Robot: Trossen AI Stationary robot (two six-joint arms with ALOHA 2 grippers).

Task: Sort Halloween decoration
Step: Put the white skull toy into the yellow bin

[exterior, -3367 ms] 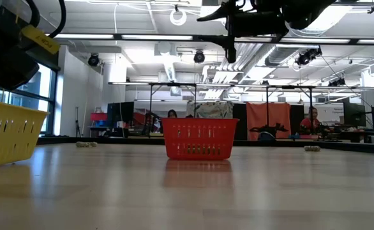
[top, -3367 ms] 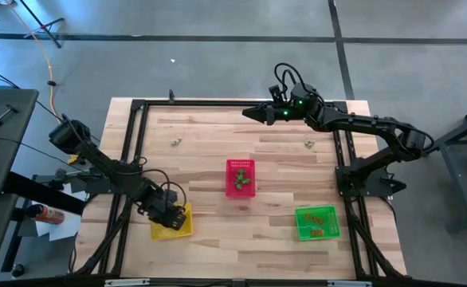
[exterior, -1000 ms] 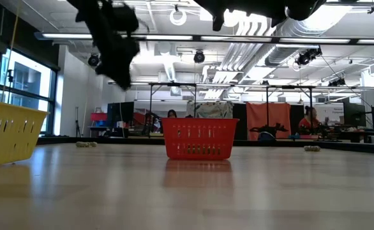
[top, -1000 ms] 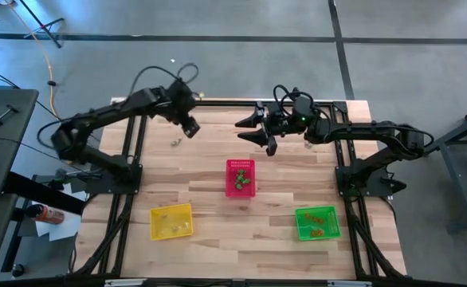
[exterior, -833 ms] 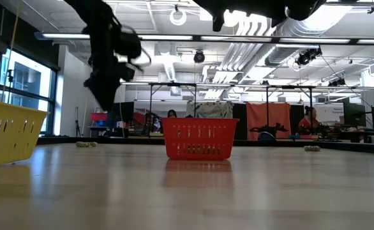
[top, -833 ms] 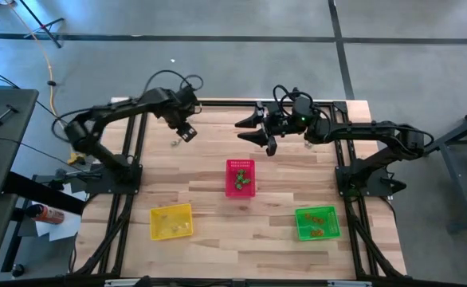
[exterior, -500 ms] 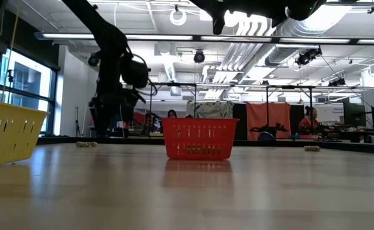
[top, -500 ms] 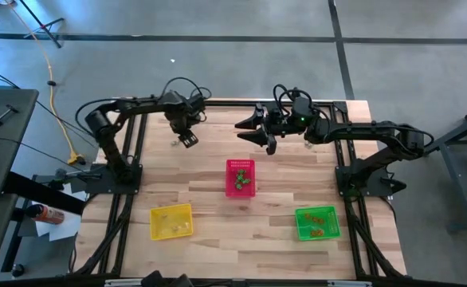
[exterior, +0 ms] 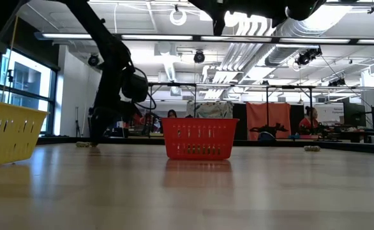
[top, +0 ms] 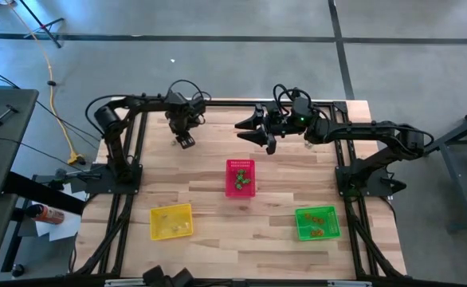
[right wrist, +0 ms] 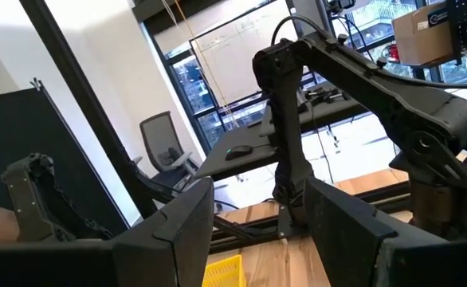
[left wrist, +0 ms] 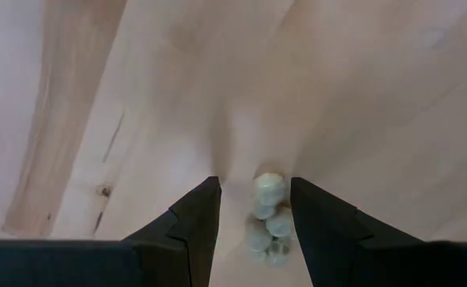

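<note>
Halloween decoration point(left wrist: 267, 217), pale cluster, sits on the table point(left wrist: 361, 96) between the left gripper point(left wrist: 253, 209) fingers, jaws apart, not clamped. Right gripper point(right wrist: 259, 211) open, raised above the table's far edge.

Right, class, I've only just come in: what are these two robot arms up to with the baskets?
The left gripper is down at the table's far side, fingers open around a pale trinket, not yet closed. The right gripper waits open in the air near the far edge. The red basket, yellow basket and green basket already hold trinkets.
</note>
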